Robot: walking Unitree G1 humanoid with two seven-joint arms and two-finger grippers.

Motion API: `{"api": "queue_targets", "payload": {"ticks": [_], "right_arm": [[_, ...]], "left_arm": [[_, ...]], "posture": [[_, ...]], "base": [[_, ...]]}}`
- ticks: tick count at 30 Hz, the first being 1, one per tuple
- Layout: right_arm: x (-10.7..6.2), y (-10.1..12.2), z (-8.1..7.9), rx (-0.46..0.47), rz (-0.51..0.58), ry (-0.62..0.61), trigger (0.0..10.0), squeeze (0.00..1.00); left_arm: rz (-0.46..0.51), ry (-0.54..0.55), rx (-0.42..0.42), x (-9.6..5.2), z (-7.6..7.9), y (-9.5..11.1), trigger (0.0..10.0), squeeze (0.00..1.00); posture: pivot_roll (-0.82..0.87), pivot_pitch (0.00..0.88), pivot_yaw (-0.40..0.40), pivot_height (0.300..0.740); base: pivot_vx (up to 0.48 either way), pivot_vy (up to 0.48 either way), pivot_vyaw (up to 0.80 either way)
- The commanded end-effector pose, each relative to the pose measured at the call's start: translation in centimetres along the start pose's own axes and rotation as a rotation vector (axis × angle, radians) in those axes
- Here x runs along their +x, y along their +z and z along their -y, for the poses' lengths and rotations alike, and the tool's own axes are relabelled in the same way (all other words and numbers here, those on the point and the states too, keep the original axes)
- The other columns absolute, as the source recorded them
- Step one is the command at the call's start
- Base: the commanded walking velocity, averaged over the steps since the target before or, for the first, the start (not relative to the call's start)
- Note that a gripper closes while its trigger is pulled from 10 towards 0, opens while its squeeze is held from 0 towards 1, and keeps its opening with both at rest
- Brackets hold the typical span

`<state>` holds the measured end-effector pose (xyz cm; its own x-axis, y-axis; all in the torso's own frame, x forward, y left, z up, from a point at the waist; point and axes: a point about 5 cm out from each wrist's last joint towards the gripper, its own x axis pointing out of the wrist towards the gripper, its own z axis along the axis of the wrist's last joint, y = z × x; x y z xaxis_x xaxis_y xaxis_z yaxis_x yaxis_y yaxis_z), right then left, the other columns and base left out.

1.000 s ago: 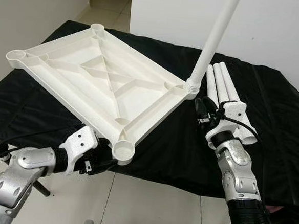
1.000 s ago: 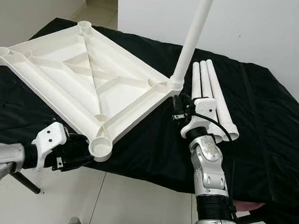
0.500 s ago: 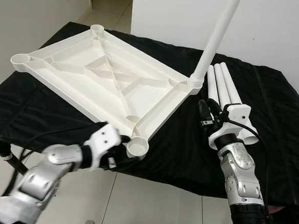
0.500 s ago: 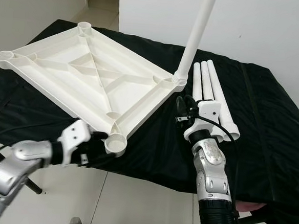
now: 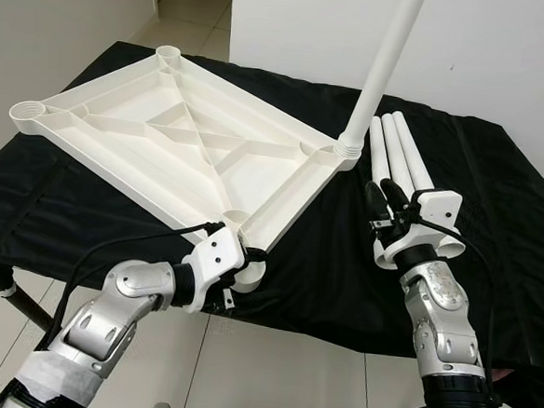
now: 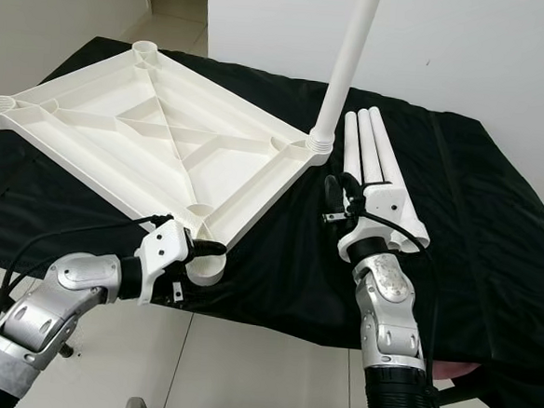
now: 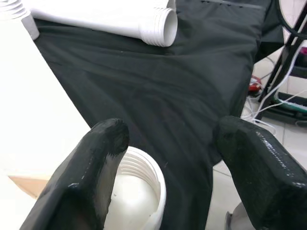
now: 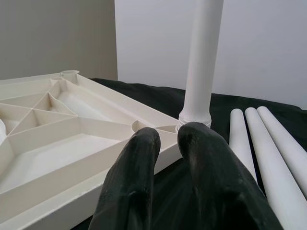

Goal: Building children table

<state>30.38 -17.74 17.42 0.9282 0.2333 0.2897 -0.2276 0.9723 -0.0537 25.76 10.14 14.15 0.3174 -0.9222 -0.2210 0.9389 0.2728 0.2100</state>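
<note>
At the worktop's [image 5: 494,229] near edge, the left tool [image 5: 240,267] is straddling the tabletop's [image 5: 182,151] threaded corner socket [image 5: 246,268] with fingers spread. The right tool [image 5: 381,200], fingers slightly apart on nothing, is hovering beside three loose legs [image 5: 401,162]. Farther back, one screwed-in leg [image 5: 382,67] is standing upright.

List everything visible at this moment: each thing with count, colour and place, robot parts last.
Tabletop: one, white, upside down on the black cloth, ribs up.
Fitted leg: one, white, upright in the tabletop's far right corner socket.
Loose legs: three, white, lying side by side to the tabletop's right.
Black cloth: one, covering the work surface.
Left gripper: black fingers open at the tabletop's near corner socket.
Right gripper: black fingers slightly apart, near the fitted leg's base, holding nothing.
</note>
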Motion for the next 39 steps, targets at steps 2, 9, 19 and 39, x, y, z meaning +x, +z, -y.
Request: {"api": "queue_targets", "payload": {"ticks": [2,9,19,39], "right_arm": [[-0.6,-0.2,0.6,-0.015,-0.015,-0.021,10.0,0.0],[-0.8,-0.3,0.6,-0.008,-0.013,-0.036,10.0,0.0],[-0.3,-0.3,-0.5,0.016,0.004,-0.022,10.0,0.0],[-0.2,0.1,-0.1,0.005,0.021,-0.041,10.0,0.0]], "left_arm": [[-0.005,0.043,-0.002,-1.7,-1.1,0.1,10.0,0.0],[-0.019,0.085,0.0,-3.3,-2.3,0.1,10.0,0.0],[-0.148,0.143,0.126,-4.7,-4.8,-1.2,10.0,0.0],[-0.203,0.04,0.146,-2.1,-5.0,-3.8,10.0,0.0]], "posture": [[-0.07,0.029,-0.035,0.74],[-0.07,0.021,-0.019,0.74],[-0.07,0.0,-0.02,0.74],[-0.09,0.0,0.0,0.74]], "base": [[0.0,0.0,0.0],[0.0,0.0,0.0],[0.0,0.0,0.0],[0.0,0.0,0.0]]}}
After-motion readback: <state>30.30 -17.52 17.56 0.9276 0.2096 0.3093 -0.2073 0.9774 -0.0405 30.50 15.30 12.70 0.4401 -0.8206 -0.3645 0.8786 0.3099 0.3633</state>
